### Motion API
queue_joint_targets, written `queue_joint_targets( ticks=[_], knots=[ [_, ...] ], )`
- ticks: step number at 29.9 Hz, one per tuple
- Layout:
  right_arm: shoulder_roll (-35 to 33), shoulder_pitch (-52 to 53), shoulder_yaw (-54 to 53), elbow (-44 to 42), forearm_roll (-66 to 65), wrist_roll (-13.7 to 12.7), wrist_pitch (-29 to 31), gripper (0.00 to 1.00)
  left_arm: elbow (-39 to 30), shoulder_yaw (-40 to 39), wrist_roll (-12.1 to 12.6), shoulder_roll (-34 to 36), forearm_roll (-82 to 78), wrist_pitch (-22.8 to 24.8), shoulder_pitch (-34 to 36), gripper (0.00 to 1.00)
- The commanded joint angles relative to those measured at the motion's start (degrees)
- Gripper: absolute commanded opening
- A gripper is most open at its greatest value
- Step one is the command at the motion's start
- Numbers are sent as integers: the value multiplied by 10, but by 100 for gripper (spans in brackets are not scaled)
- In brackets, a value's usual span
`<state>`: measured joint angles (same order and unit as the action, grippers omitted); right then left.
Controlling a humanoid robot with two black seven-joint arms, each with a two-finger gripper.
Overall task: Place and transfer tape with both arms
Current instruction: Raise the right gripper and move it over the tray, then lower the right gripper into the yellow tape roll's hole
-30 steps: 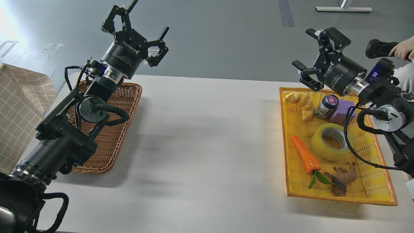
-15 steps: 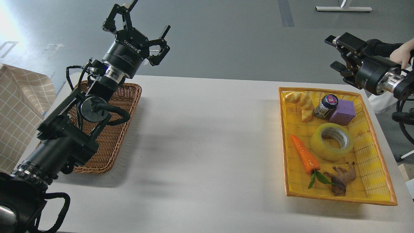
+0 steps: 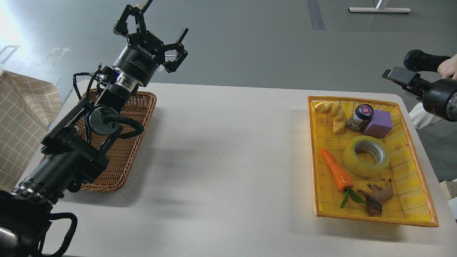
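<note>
The tape (image 3: 366,156), a translucent yellow roll with a pale core, lies flat in the yellow tray (image 3: 375,215) at the table's right side. My left gripper (image 3: 153,26) is open and empty, held high above the far end of a brown wicker basket (image 3: 121,157) at the table's left. My right gripper (image 3: 401,81) is at the right edge of the view, up and right of the tray's far corner and well away from the tape. Its fingers look spread and hold nothing. Most of the right arm is out of view.
The tray also holds a croissant (image 3: 332,114), a small jar (image 3: 360,117), a purple block (image 3: 378,124), a carrot (image 3: 337,171) and a brown ginger root (image 3: 378,196). A person's hand (image 3: 448,66) on a black handle is at the far right. A checked cloth (image 3: 21,117) hangs at the left.
My right gripper has pulled back to the right and away from above the tray, now at the right edge of the view. The left arm has barely moved. The tape has not moved.
</note>
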<state>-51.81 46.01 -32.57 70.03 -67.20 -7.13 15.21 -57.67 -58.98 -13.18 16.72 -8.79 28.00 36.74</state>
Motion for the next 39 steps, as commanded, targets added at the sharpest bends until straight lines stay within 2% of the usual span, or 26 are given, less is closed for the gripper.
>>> queue_joint_targets(
  ticks=[1,16,32,39],
  knots=[
    [-1,0,25,0,-46,-2,0,98,0,0,0,0,0,0,0,98],
    [11,-13,99,2,-134,4,1,97,-1,2,0,0,0,0,-1,98],
    [41,-59,105,2,-224,5,0,95,-1,-1,0,1,0,0,0,98],
    [53,-71,105,-2,-257,4,-1,92,-1,-3,0,4,0,0,0,98]
  ],
)
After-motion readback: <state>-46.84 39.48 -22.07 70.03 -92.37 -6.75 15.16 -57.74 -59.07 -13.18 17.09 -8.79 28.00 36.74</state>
